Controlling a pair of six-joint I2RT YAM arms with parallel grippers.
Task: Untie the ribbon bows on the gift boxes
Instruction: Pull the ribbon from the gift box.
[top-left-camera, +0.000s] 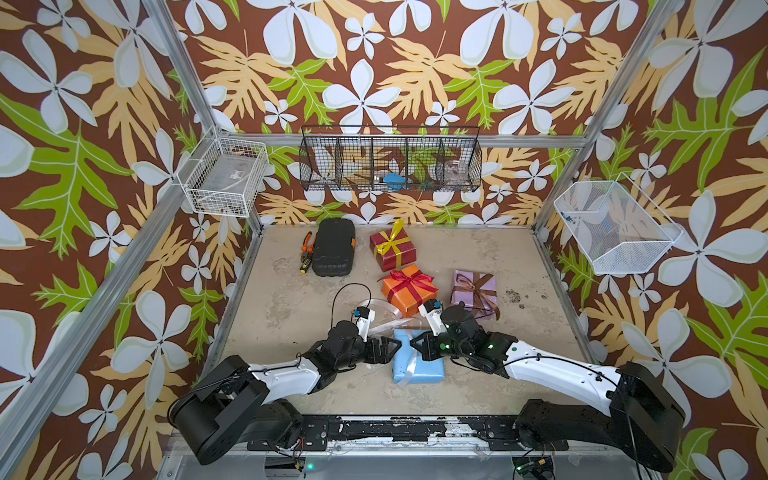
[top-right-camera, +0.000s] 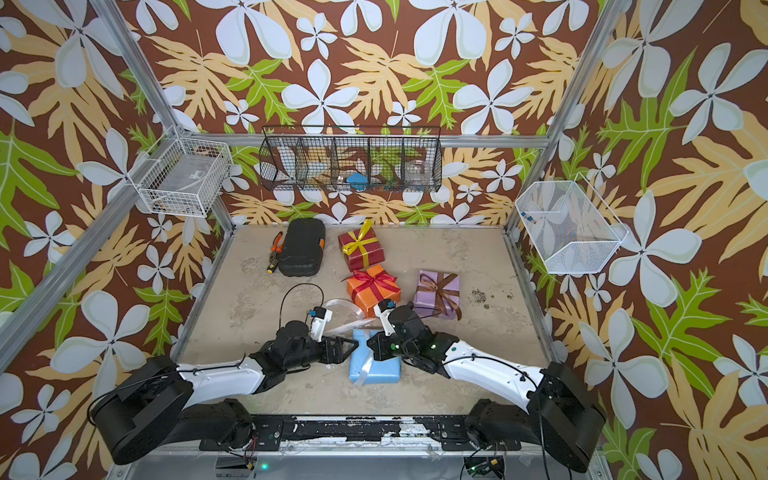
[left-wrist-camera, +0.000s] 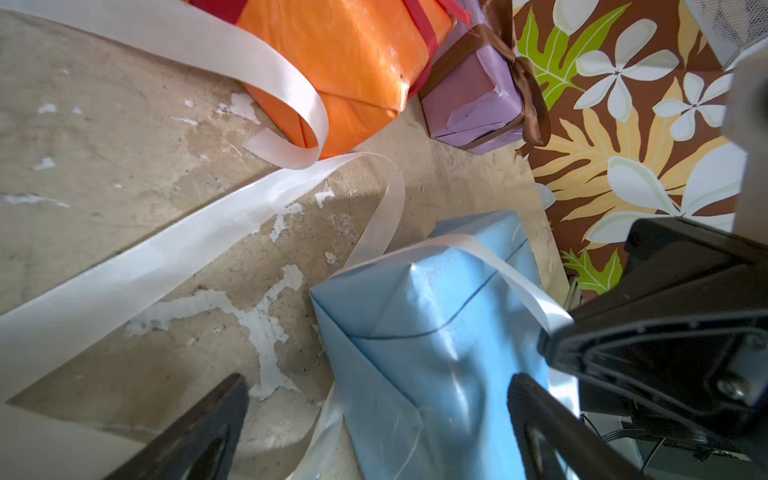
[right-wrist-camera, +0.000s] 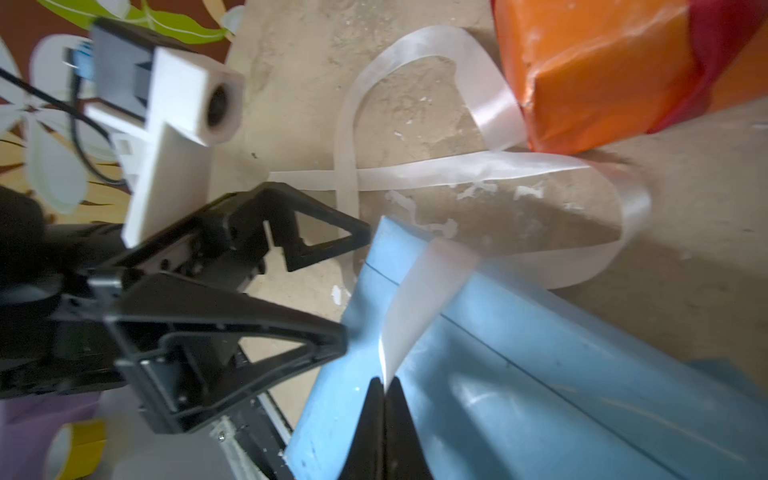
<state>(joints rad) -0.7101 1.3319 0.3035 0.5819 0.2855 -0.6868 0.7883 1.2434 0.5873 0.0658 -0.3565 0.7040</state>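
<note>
Near the surface's front edge lies the blue box (top-left-camera: 419, 362), flanked by the left hand (top-left-camera: 394, 348), spread wide, and the right hand (right-wrist-camera: 384, 388), pinching the loose white ribbon (right-wrist-camera: 415, 307). Farther back sit the orange box (top-left-camera: 405, 293), lilac box (top-left-camera: 473, 291) and red box (top-left-camera: 392, 246), bows tied.
</note>
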